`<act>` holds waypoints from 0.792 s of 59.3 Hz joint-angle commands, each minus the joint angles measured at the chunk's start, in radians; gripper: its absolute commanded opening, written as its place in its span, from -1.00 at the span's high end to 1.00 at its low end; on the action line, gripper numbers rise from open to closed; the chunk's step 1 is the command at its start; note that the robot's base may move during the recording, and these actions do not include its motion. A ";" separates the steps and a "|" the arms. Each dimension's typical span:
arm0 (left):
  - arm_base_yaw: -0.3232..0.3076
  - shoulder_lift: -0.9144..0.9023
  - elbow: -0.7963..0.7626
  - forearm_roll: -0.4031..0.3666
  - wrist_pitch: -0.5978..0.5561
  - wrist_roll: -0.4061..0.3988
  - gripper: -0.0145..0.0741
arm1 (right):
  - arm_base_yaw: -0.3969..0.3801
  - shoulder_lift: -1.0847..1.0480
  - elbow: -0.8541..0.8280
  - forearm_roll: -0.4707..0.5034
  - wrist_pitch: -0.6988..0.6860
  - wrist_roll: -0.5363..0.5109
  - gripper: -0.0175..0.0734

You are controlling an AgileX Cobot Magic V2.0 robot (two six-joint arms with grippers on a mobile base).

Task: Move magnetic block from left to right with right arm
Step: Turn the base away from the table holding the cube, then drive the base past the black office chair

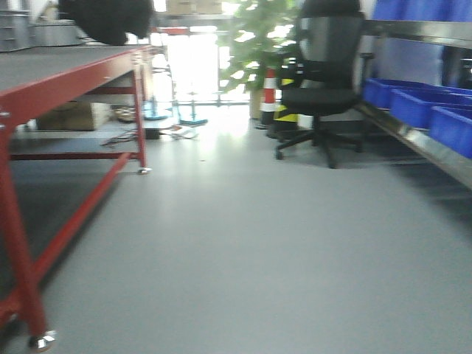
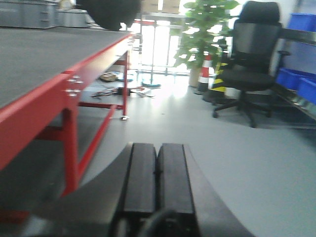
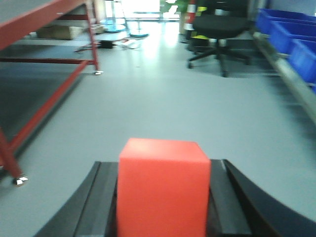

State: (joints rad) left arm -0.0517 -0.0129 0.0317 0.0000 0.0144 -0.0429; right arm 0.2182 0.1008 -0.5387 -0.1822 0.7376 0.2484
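The magnetic block point(image 3: 163, 187), a plain bright red cube, fills the bottom middle of the right wrist view. My right gripper point(image 3: 163, 165) is shut on it, one black finger point(image 3: 101, 197) pressed against each side face. It is held above the grey floor. In the left wrist view my left gripper point(image 2: 157, 148) is shut, its two black fingers point(image 2: 140, 175) pressed together with nothing between them, beside the red table. Neither gripper nor the block shows in the front view.
A red-framed table point(image 1: 81, 70) with a dark top stands on the left, a caster point(image 1: 42, 341) under its near leg. A black office chair point(image 1: 324, 81) stands ahead on the right, beside blue bins point(image 1: 424, 110) on a rack. A striped cone point(image 1: 268, 96) and a plant point(image 1: 258, 44) stand far ahead.
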 commanded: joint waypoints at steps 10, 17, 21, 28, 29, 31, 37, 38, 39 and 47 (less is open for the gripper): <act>0.001 -0.013 0.010 0.000 -0.090 -0.004 0.94 | -0.002 0.015 -0.027 -0.022 -0.082 -0.009 0.22; 0.001 -0.013 0.010 0.000 -0.090 -0.004 0.93 | -0.002 0.015 -0.027 -0.022 -0.082 -0.009 0.22; 0.001 -0.013 0.010 0.000 -0.090 -0.004 0.94 | -0.002 0.015 -0.027 -0.022 -0.082 -0.009 0.22; 0.001 -0.013 0.010 0.000 -0.090 -0.004 0.94 | -0.002 0.015 -0.027 -0.022 -0.082 -0.009 0.22; 0.001 -0.013 0.010 0.000 -0.090 -0.004 0.94 | -0.002 0.015 -0.027 -0.022 -0.082 -0.009 0.22; 0.001 -0.013 0.010 0.000 -0.090 -0.004 0.94 | -0.002 0.015 -0.027 -0.022 -0.082 -0.009 0.22; 0.001 -0.013 0.010 0.000 -0.090 -0.004 0.94 | -0.002 0.015 -0.027 -0.022 -0.082 -0.009 0.22; 0.001 -0.013 0.010 0.000 -0.090 -0.004 0.94 | -0.002 0.015 -0.027 -0.022 -0.082 -0.009 0.22; 0.001 -0.013 0.010 0.000 -0.090 -0.004 0.93 | -0.002 0.015 -0.027 -0.022 -0.082 -0.009 0.22; 0.001 -0.013 0.010 0.000 -0.090 -0.004 0.94 | -0.002 0.015 -0.027 -0.022 -0.082 -0.009 0.22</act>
State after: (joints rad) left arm -0.0517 -0.0129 0.0317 0.0000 0.0144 -0.0429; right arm 0.2182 0.0985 -0.5387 -0.1822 0.7376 0.2484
